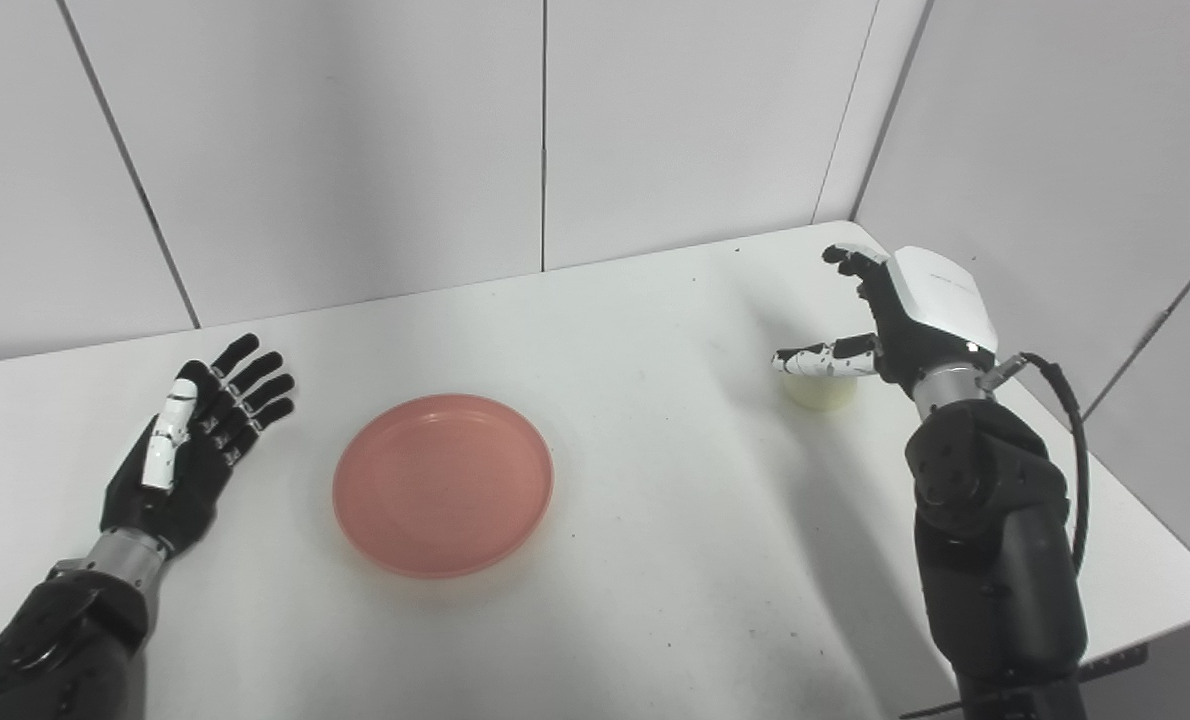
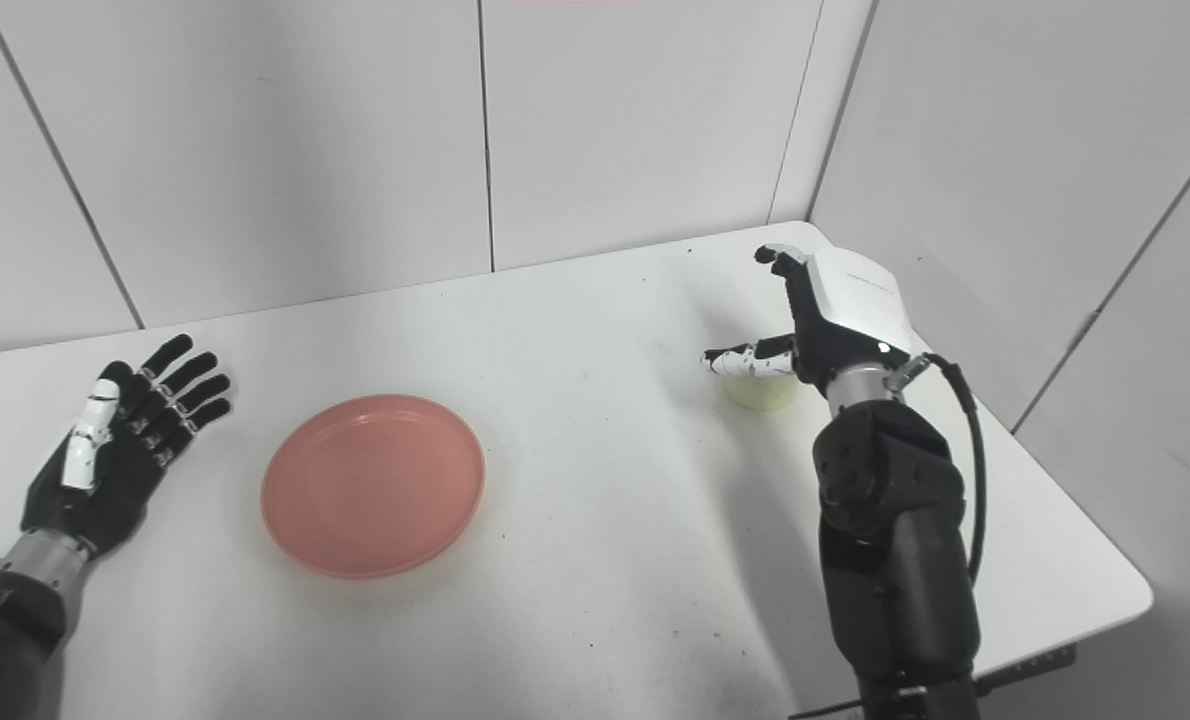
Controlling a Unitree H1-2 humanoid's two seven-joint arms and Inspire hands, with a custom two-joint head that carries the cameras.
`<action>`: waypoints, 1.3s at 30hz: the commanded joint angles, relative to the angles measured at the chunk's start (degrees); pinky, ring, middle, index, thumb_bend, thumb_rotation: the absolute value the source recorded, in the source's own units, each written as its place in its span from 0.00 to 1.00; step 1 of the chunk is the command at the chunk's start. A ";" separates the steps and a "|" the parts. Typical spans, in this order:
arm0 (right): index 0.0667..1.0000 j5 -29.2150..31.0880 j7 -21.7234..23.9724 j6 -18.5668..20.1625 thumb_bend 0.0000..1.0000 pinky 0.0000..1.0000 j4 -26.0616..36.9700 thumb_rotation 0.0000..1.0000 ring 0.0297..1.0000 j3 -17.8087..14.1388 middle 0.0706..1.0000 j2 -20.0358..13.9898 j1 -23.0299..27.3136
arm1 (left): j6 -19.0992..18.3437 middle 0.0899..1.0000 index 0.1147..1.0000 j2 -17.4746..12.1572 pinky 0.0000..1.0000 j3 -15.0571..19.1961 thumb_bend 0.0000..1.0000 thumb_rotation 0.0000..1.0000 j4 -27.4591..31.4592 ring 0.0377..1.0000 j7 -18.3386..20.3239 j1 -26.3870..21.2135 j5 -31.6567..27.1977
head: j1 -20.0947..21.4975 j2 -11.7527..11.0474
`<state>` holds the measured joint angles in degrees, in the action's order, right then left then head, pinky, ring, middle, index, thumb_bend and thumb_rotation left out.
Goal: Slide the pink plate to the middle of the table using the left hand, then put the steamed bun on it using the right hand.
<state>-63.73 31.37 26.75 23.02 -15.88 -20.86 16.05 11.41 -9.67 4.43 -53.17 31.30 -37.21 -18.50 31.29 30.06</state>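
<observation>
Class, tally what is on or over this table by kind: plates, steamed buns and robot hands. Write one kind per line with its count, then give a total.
Plates: 1, the pink plate
Steamed buns: 1, the steamed bun, partly hidden by the right hand
Robot hands: 2, the left hand and the right hand, both open
Total: 4

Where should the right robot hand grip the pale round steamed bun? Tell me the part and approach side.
Grip the pale round steamed bun across its curved sides, coming from above. It sits low on the white table, and the open right robot hand already hovers over it.
</observation>
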 commanded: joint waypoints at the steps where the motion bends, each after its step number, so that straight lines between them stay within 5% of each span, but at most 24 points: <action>1: 0.76 1.27 -2.99 -0.46 0.84 0.64 -0.88 0.31 0.75 0.44 0.79 -1.97 1.33 | -2.49 0.85 0.85 -0.96 0.85 -0.69 0.55 0.91 -5.92 0.84 -0.83 6.30 2.26 | 0.10 0.13; 11: 0.76 7.03 -10.65 -2.18 0.87 0.61 -8.12 0.33 0.72 4.13 0.77 -5.54 0.27 | -1.17 0.84 0.84 -1.83 0.85 -1.68 0.55 0.91 -5.78 0.83 -0.90 6.63 2.92 | 0.77 1.11; 21: 0.79 10.60 -15.36 -1.68 0.86 0.76 -14.50 0.36 0.85 7.13 0.83 -8.58 1.15 | -1.82 0.84 0.84 -2.43 0.84 -1.49 0.56 0.89 -5.97 0.83 -0.08 6.55 2.37 | 1.26 1.77; 39: 0.80 13.06 -18.12 -0.59 0.85 0.76 -19.11 0.37 0.86 10.11 0.84 -12.99 1.00 | -2.53 0.84 0.84 -3.02 0.84 -1.48 0.56 0.88 -4.67 0.83 0.68 7.13 2.13 | 1.59 2.90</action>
<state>-50.35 14.86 26.10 2.61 -5.59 -31.80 15.11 13.17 -12.32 3.73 -53.55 32.40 -36.74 -18.28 32.96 32.87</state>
